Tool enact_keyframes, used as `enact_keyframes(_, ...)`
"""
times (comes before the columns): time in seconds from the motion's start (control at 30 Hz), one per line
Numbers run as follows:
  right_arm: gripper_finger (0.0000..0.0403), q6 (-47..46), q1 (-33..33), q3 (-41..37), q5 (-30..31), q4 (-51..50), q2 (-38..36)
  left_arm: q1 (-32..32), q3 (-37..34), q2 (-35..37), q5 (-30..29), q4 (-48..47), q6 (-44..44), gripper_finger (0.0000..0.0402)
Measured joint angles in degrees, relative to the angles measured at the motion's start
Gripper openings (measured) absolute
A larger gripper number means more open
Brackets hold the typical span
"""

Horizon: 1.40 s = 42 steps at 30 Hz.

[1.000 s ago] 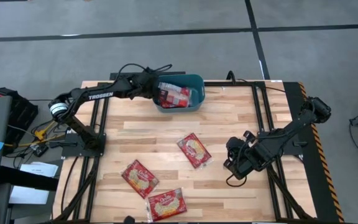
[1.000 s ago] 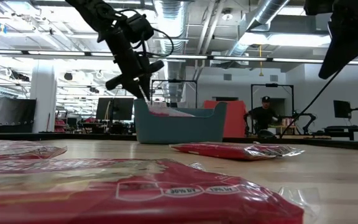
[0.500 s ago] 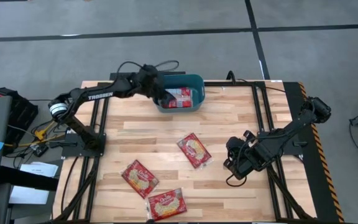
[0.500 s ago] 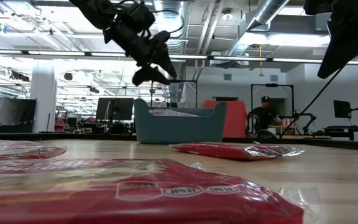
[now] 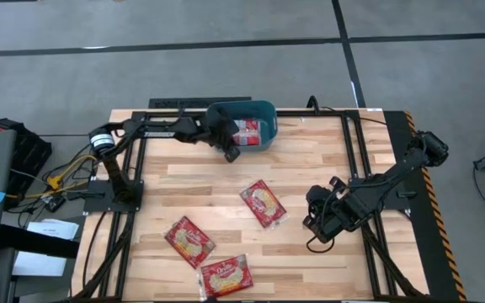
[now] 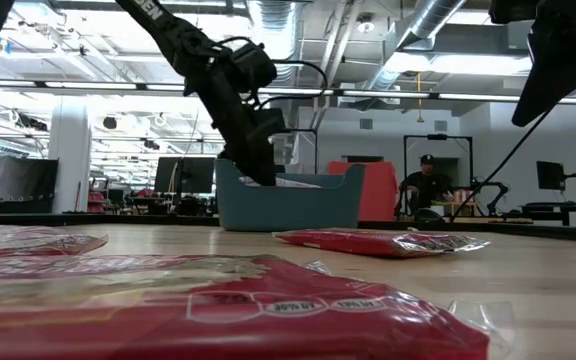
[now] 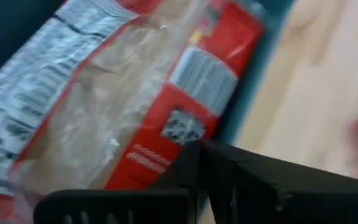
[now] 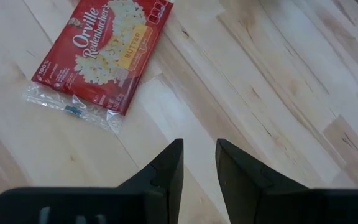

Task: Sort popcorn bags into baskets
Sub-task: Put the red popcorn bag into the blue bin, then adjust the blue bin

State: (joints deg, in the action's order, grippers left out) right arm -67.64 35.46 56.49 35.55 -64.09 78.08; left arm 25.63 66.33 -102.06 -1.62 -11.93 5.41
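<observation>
The teal basket stands at the table's far edge, with red popcorn bags lying inside. My left gripper is shut and hangs over the basket's near left corner. In the left wrist view, a bag with its white printed back up lies just beyond the fingertips. Three more bags lie flat on the table: one mid-table and two near the front edge. My right gripper is open and waits to the right of the mid-table bag. My left gripper points its shut fingers down at the red edge of the bag in the basket. I cannot tell whether they touch it.
The table's right half is bare wood. Black frame rails run along both sides of the table. In the low view a near bag fills the foreground. A person sits in the room far behind the table.
My left gripper has swung from above the basket's left part toward the near edge and come down at the basket's near left corner. The left arm's elbow has swung lower and toward the table. The right arm has kept still.
</observation>
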Motion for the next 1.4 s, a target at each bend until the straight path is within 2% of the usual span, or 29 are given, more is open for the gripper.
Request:
enact_keyframes(0.2, 0.0119, 0.0, 0.0, 0.0, 0.0, -0.2, 0.0, 0.0, 0.3, -0.3, -9.3, 0.4, -7.7, 0.0)
enact_keyframes(0.3, 0.0119, 0.2, -0.4, 0.0, 0.0, -0.2, 0.0, 0.1, 0.3, -0.3, -16.2, 1.9, -8.8, 0.0)
enact_keyframes(0.37, 0.0119, 0.2, -0.9, 0.0, 0.0, -0.2, 0.0, 0.4, 0.3, -0.3, -18.1, 3.7, -8.7, 0.0)
enact_keyframes(0.5, 0.0119, 0.3, -2.1, 0.0, -0.1, -0.2, 0.0, 1.2, 0.3, -0.3, -16.0, 5.5, -5.5, 0.0)
enact_keyframes(0.6, 0.0119, 0.2, -2.6, 0.0, -0.5, -0.2, 0.0, 1.2, 0.3, 0.9, -12.6, 3.3, -1.6, 0.0)
enact_keyframes(0.7, 0.0119, 0.3, -2.6, 0.0, -0.5, -0.2, 0.0, -0.3, 0.3, 3.1, -9.5, 4.3, -1.4, 0.0)
enact_keyframes(0.87, 0.0119, 0.3, -2.6, 0.0, -0.3, -0.2, 0.0, -3.3, 0.4, 3.8, -6.0, 9.4, -10.6, 0.0)
enact_keyframes(0.97, 0.0119, 0.3, -2.6, 0.0, 0.3, -0.2, 0.0, -4.6, 0.5, 1.0, -6.4, 9.2, -15.6, 0.0)
enact_keyframes(1.1, 0.0119, 0.3, -2.6, 0.0, 0.3, -0.2, 0.0, -4.8, 0.3, -2.0, -3.9, 8.6, -17.8, 0.0)
enact_keyframes(1.27, 0.0119, 0.2, -2.6, 0.0, 0.3, -0.3, 0.0, -5.0, 0.5, -2.8, -6.5, 7.7, -21.3, 0.0)
enact_keyframes(1.4, 0.0119, 0.2, -2.6, 0.0, 0.4, -0.4, 0.0, -4.4, 0.5, -2.8, -6.2, 6.5, -25.6, 0.0)
